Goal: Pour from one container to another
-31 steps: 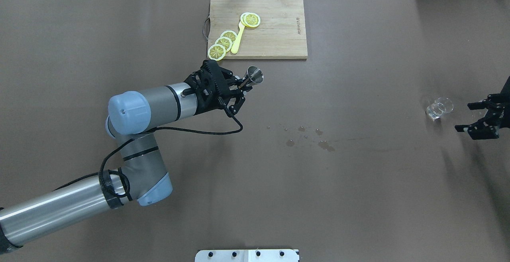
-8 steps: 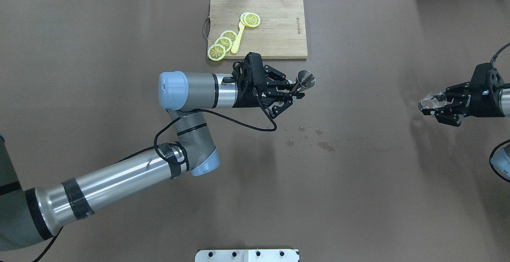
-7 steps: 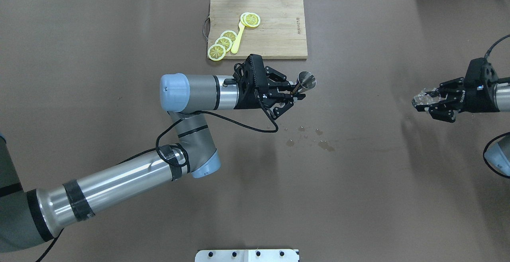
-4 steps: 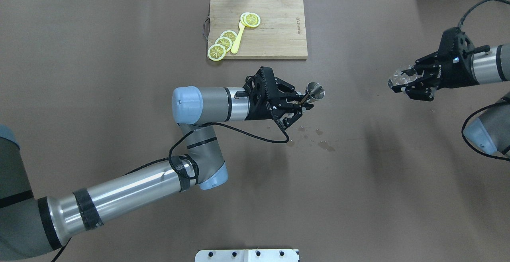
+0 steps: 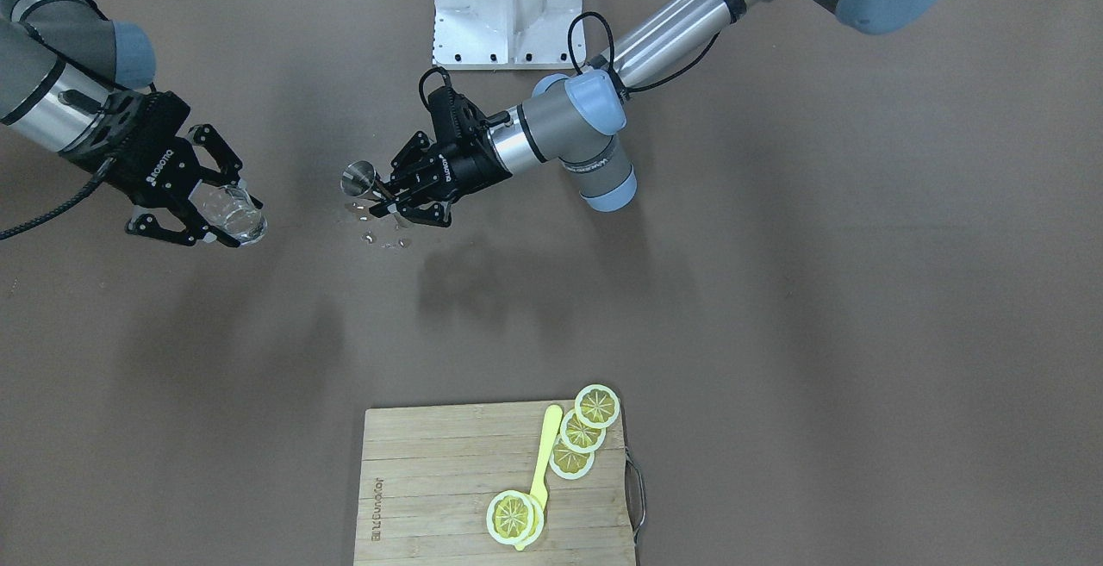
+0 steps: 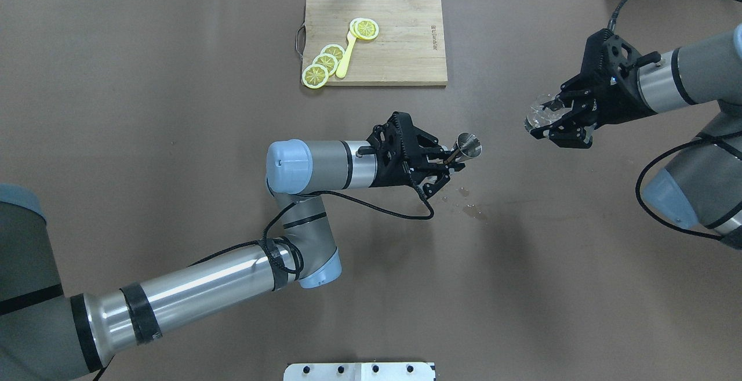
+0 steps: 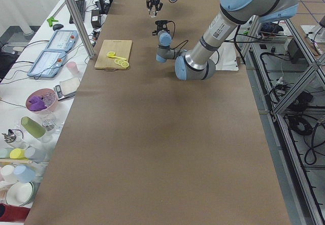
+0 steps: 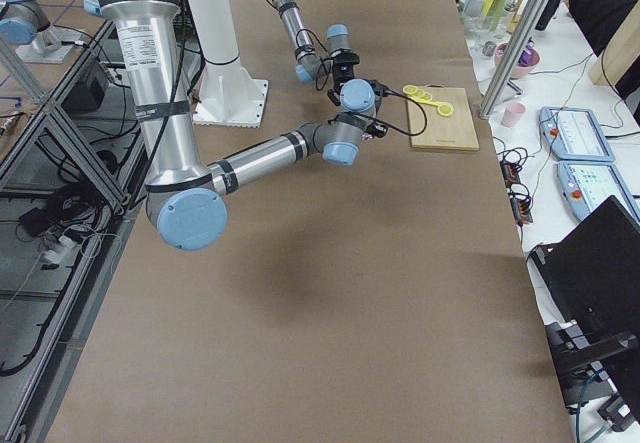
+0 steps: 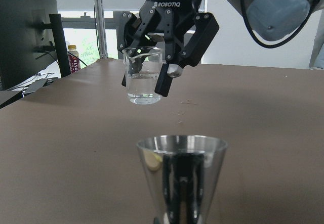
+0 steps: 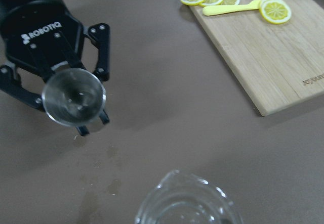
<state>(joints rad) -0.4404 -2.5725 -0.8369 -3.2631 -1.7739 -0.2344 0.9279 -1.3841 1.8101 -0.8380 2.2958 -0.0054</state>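
Observation:
The steel jigger (image 6: 467, 145) is held upright above the table near its middle, with my left gripper (image 6: 449, 158) shut on its narrow waist. In the front-facing view the same jigger (image 5: 358, 178) sticks out past the left gripper (image 5: 388, 197). The clear glass (image 6: 540, 115) hangs in the air to the jigger's right, and my right gripper (image 6: 550, 123) is shut on it. The left wrist view shows the jigger's rim (image 9: 182, 145) close up with the glass (image 9: 144, 77) beyond and higher. From the right wrist, the glass (image 10: 187, 204) sits at the bottom and the jigger (image 10: 74, 96) lies ahead.
A wooden cutting board (image 6: 406, 44) with lemon slices (image 6: 324, 62) and a yellow utensil lies at the far middle. Small wet drops (image 6: 474, 211) mark the table under and right of the left gripper. A white base plate (image 6: 359, 371) sits at the near edge.
My right gripper shut on the glass, lifted it and carried it left and farther away from me. The left arm carried the jigger rightward, so the two containers are now closer together.

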